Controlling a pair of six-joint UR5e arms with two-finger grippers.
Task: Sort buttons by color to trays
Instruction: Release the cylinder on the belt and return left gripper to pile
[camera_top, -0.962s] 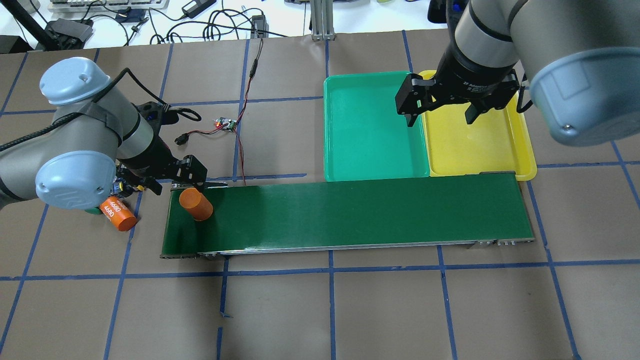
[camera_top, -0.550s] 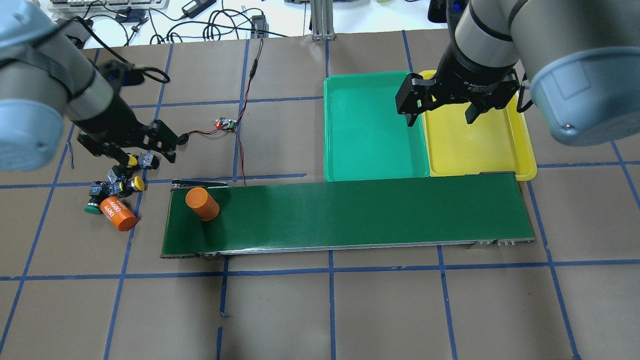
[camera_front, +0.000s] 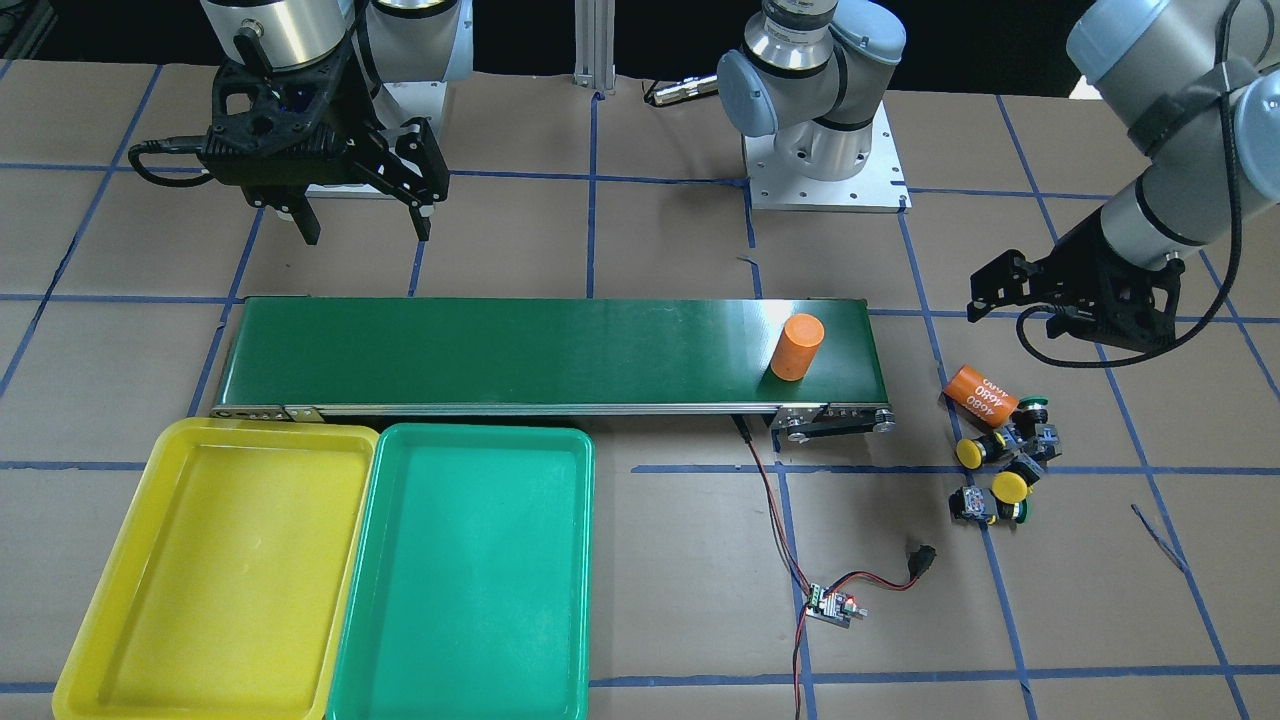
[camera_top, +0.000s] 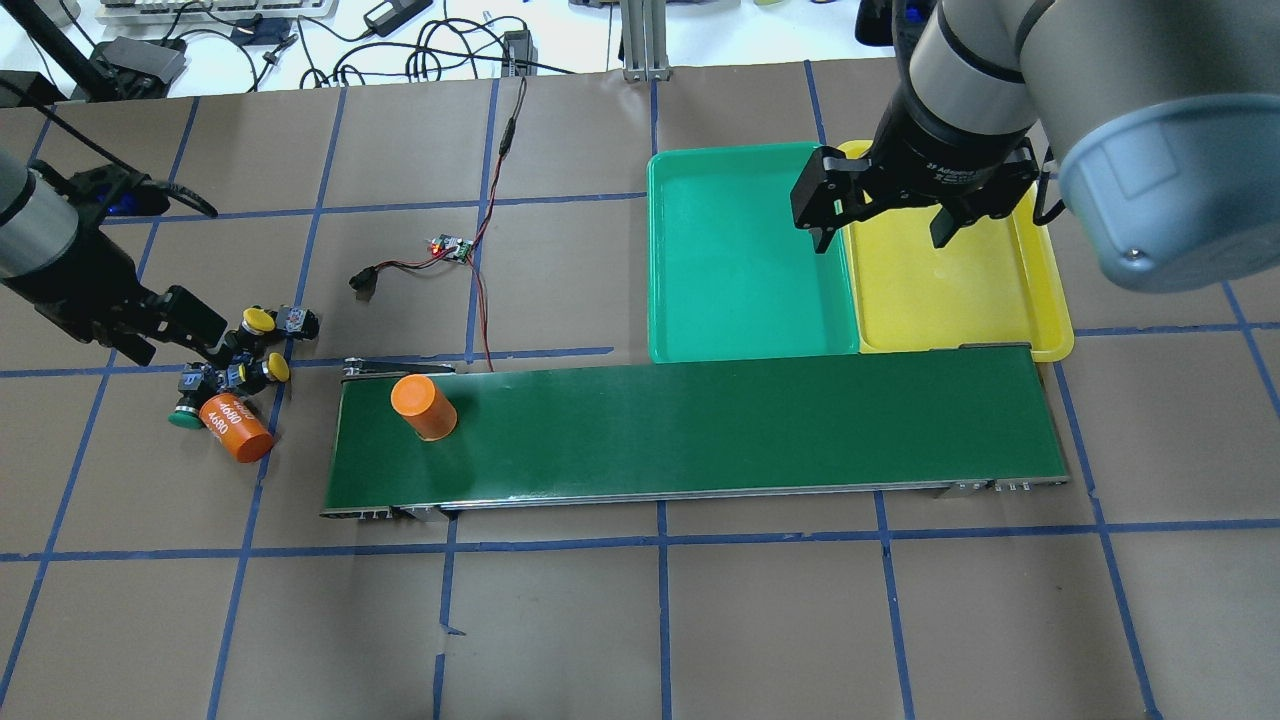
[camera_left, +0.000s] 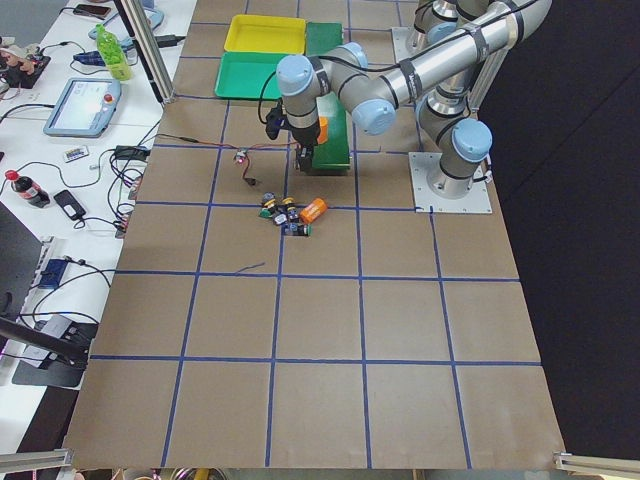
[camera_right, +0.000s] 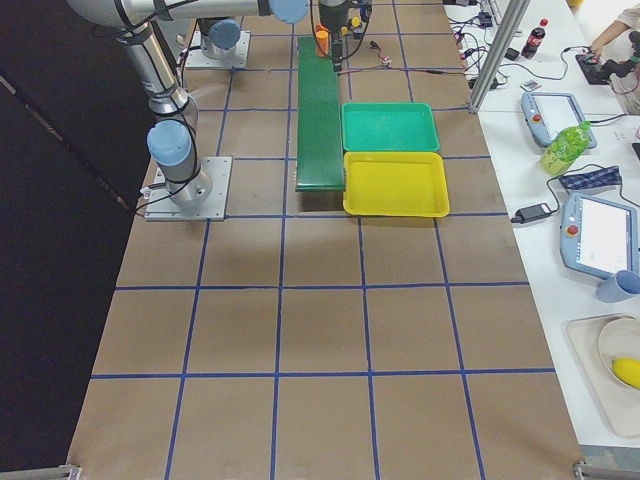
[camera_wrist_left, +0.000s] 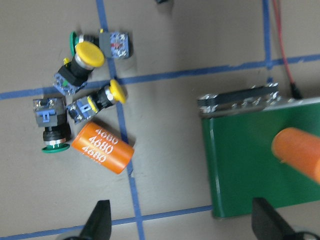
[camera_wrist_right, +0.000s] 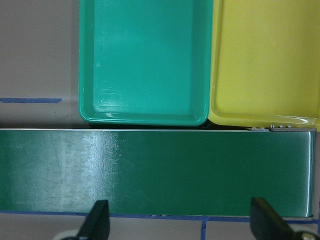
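Conveyor, cylinders and wiring on a taped table

A long dark-green conveyor belt (camera_top: 700, 425) is laid across the brown table (camera_top: 800, 620), which is marked with blue tape lines (camera_top: 663, 545). One orange cylinder (camera_top: 423, 407) is stood upright near the belt's left end. A second cylinder (camera_top: 236, 428), printed "4680", is laid on its side off the belt. A small circuit board (camera_top: 451, 247) is joined by red and black wires (camera_top: 480, 300) running toward the belt.
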